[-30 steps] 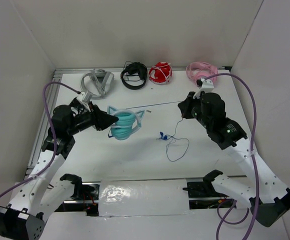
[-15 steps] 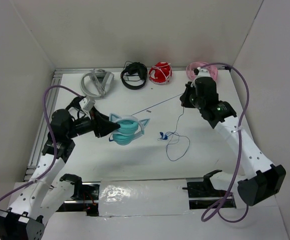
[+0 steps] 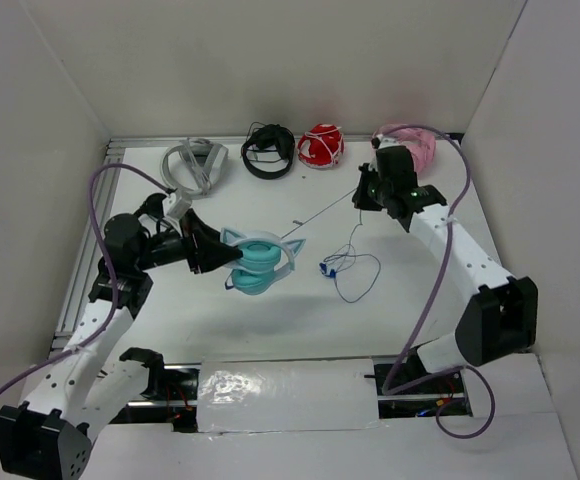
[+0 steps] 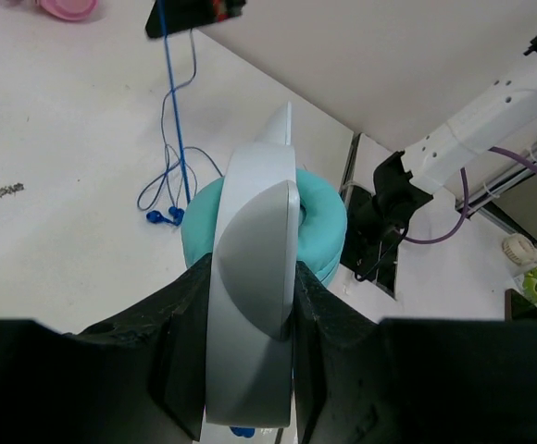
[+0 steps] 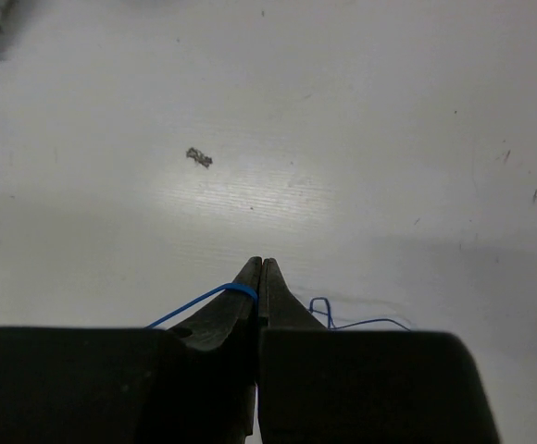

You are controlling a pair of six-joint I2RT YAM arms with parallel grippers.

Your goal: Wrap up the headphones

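In the top view, the left end effector (image 3: 228, 262) clamps the headphones (image 3: 257, 262) by their pale headband, just on the 9 o'clock side of the middle of the bench (image 3: 270, 320). The teal cups sit together at the 3 o'clock end of the grip, and the two cat ears point toward 12 o'clock. From the left wrist camera, the left end effector (image 4: 250, 319) has one dark finger pressed against each side of the headband, with the headphones (image 4: 319, 217) bulging out beyond.

The right end effector (image 3: 362, 196) hangs at roughly 2 o'clock from the headphones. Its fingers are pressed together, pinching the thin blue cable (image 3: 325, 212). The right wrist view shows the right end effector (image 5: 259, 266) with the cable (image 5: 199, 301) caught at the very tips. From there one stretch runs straight to the headphones. The slack lies in loose loops on the bench at 3 o'clock from the cups.

Grey (image 3: 195, 165), black (image 3: 268, 150), red (image 3: 320, 146) and pink (image 3: 415, 150) headsets line the 12 o'clock edge.
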